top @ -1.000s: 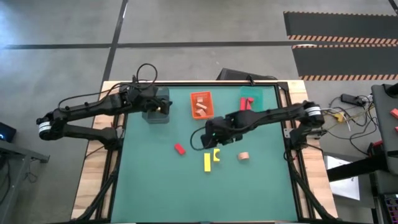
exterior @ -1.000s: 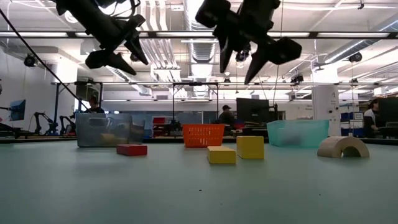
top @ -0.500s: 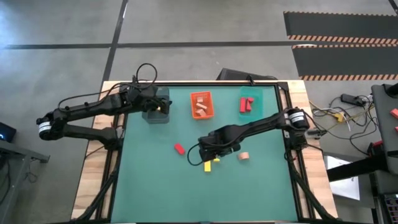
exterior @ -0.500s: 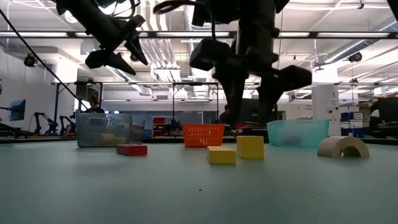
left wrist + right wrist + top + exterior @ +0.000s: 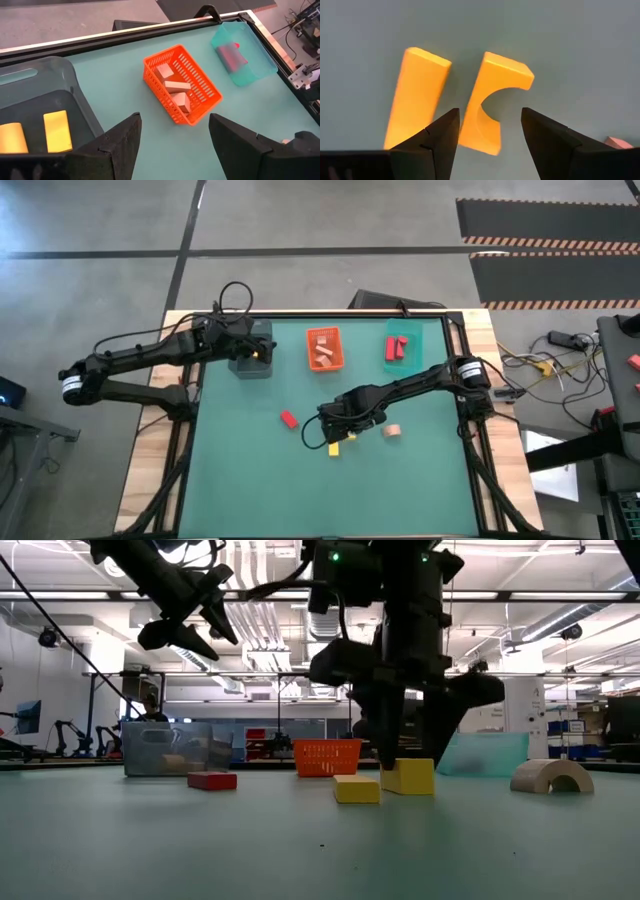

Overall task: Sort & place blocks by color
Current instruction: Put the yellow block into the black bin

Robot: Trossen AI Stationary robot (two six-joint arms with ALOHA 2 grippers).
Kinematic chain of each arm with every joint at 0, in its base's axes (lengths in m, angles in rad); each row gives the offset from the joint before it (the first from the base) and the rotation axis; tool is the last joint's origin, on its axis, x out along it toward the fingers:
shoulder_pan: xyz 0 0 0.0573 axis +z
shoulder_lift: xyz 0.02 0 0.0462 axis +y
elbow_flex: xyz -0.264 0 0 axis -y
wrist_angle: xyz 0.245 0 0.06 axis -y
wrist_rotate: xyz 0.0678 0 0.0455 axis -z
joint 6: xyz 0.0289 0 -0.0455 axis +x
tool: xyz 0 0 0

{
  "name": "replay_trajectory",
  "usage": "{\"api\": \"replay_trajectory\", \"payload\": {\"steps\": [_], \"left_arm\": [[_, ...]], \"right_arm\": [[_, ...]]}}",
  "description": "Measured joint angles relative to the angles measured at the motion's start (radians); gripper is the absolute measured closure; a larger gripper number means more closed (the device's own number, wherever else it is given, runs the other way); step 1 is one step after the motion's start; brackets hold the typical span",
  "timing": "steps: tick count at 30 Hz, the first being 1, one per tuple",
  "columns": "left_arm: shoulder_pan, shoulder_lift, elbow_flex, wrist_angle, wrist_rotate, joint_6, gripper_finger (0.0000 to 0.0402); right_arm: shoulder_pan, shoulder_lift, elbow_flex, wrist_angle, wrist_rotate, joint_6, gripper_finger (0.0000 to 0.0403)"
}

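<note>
Right claw (image 5: 487, 132) gapes open around a smooth yellow arch-cut block (image 5: 495, 100) beside a bar (image 5: 415, 97).

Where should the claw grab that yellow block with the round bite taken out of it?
Probably from straight above, across the yellow arch block: one finger on its flat back, one on the notched side at a solid end, not in the hollow. It lies flat on the table, and the open right claw already hangs over it. The yellow bar beside it leaves only a narrow gap.

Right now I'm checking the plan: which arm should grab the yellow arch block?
Right. The right gripper is open directly above the yellow arch block, fingers straddling it. The left gripper hovers open over the grey tray, far across the table.
</note>
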Motion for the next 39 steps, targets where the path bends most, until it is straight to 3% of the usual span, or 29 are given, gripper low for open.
{"api": "replay_trajectory", "payload": {"steps": [7, 21, 26, 39], "left_arm": [[0.0, 0.0, 0.0, 0.008, 0.0, -0.002, 0.0185], [0.0, 0.0, 0.0, 0.01, 0.0, -0.008, 0.0185], [0.0, -0.002, 0.0, 0.047, 0.0, -0.008, 0.0185], [-0.001, -0.021, 0.026, 0.17, 0.035, -0.005, 0.0185]], "right_arm": [[0.0, 0.024, 0.0, 0.006, -0.037, -0.033, 0.0218], [0.0, 0.0, 0.009, -0.001, -0.056, -0.13, 0.0381], [-0.004, -0.056, 0.013, -0.01, -0.031, -0.153, 0.0379], [-0.005, -0.364, 0.01, 0.077, 0.237, -0.374, 0.0382]]}}
